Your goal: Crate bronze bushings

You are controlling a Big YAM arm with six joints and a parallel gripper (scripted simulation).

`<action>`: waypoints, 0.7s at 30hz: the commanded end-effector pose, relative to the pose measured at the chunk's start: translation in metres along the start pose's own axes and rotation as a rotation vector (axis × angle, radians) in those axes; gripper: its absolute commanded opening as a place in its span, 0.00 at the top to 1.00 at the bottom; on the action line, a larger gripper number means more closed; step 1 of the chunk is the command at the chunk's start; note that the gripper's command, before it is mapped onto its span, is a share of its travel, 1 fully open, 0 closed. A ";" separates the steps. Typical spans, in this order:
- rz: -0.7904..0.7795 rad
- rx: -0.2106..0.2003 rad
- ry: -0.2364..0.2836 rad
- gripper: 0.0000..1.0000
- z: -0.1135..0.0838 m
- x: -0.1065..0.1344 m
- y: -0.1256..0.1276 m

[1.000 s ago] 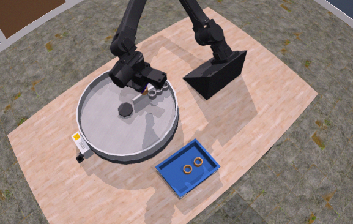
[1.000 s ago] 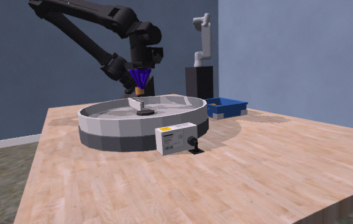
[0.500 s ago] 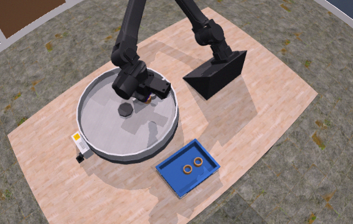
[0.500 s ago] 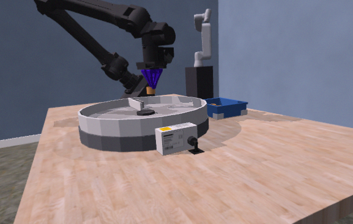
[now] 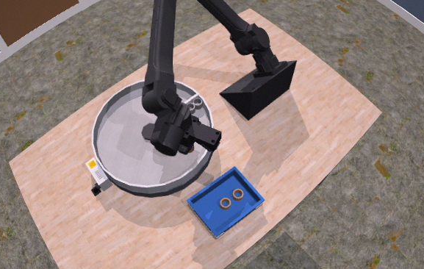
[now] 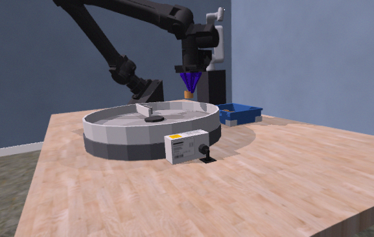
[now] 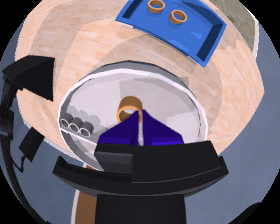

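My gripper (image 6: 191, 91) (image 7: 140, 113) is shut on the wall of a bronze bushing (image 6: 188, 94) (image 7: 132, 103), which hangs under the purple fingertips. It is held above the turning table (image 5: 120, 162) (image 6: 115, 134) (image 7: 171, 100), on the side towards the crate. Two more bronze bushings (image 5: 220, 203) (image 5: 233, 195) lie in the blue crate (image 5: 208, 220) (image 6: 246, 117) (image 7: 191, 40). Three steel bushings (image 7: 77, 121) stand in a row on the turning table by the white bar; the arm partly hides them in the top view.
The white bar (image 6: 144, 110) (image 7: 78, 138) stands inside the raised rim of the turning table. A dark hub (image 5: 148, 131) (image 6: 153, 119) is at its centre. A white box (image 5: 98, 173) (image 6: 187, 147) is at its outer side. The arm's black wedge base (image 5: 270, 92) stands behind.
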State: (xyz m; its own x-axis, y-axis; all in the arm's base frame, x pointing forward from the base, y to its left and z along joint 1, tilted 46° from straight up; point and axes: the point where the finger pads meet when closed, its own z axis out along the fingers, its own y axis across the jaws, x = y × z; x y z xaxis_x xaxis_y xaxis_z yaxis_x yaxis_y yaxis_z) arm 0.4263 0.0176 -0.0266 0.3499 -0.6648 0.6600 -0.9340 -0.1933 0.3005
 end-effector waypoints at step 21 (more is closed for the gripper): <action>0.034 0.065 0.001 1.00 -0.034 -0.119 -0.114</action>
State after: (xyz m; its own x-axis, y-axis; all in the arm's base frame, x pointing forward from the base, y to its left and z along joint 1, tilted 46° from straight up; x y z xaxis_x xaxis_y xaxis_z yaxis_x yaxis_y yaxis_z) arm 0.4785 0.1009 -0.1215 0.3362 -0.6670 0.6648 -0.9391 -0.1843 0.2899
